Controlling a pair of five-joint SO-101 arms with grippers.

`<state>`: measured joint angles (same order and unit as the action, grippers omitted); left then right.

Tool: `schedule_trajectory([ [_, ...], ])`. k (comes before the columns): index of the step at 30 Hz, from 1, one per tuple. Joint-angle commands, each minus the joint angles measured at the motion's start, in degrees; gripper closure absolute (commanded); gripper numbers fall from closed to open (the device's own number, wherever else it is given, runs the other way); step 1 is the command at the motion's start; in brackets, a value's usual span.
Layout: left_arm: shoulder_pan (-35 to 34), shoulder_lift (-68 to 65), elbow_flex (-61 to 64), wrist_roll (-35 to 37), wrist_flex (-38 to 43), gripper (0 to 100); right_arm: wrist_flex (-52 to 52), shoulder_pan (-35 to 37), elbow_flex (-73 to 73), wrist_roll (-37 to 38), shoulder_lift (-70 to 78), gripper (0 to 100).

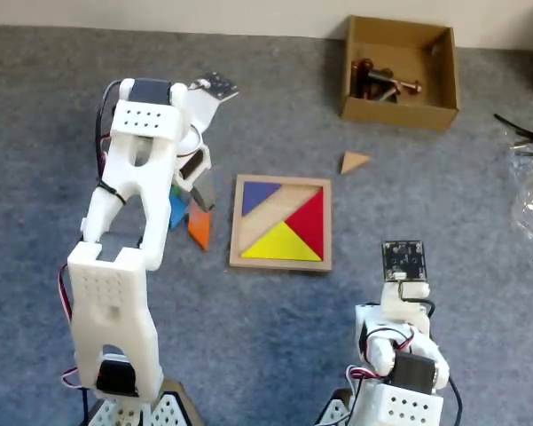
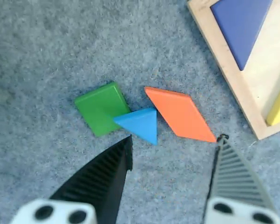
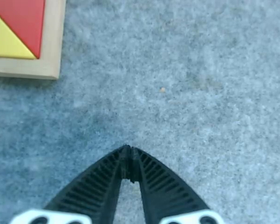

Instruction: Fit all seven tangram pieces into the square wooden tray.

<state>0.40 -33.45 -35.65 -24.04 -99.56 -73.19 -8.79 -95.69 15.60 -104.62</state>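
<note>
Hovering empty with its jaws spread wide, the left end effector (image 2: 174, 140) has the small blue triangular piece (image 2: 140, 123) just ahead of it. That piece touches the green square piece (image 2: 100, 108) and sits beside the orange parallelogram piece (image 2: 179, 113). The square wooden tray (image 2: 228, 79) lies to the right. A clean pick likely means centring on one piece and closing across flat edges, so the neighbours stay put. The right end effector (image 3: 129, 151) is closed on nothing.
</note>
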Motion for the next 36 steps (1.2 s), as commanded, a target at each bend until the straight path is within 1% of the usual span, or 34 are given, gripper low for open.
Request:
schedule_trajectory([
  [1,0.1,5.2,-5.1,-0.4,-0.5,74,1.5,0.2,-6.3,-0.3,-0.5,99.3],
  [3,-0.3,5.3,-4.4,-0.4,-0.5,74,1.5,0.2,-6.3,-0.3,-0.5,99.3],
  [6,-3.1,6.7,-5.3,-0.4,-0.5,74,1.5,0.2,-6.3,-0.3,-0.5,99.3],
  [12,-4.5,8.9,-1.5,-0.4,-0.5,74,1.5,0.2,-6.3,-0.3,-0.5,99.3],
  [14,-3.8,9.1,0.9,-0.4,-0.5,74,1.5,0.2,-6.3,-0.3,-0.5,99.3],
  [20,1.2,9.1,10.0,-0.3,-0.3,74,1.5,0.2,-6.3,-0.3,-0.5,99.3],
  [25,2.3,9.1,11.1,4.7,1.4,74,1.5,0.2,-6.3,-0.3,-0.5,99.3],
  [33,3.9,9.0,14.5,4.9,4.4,74,1.5,0.2,-6.3,-0.3,-0.5,99.3],
  [36,4.4,9.0,15.3,4.9,7.3,74,1.5,0.2,-6.3,-0.3,-0.5,99.3],
])
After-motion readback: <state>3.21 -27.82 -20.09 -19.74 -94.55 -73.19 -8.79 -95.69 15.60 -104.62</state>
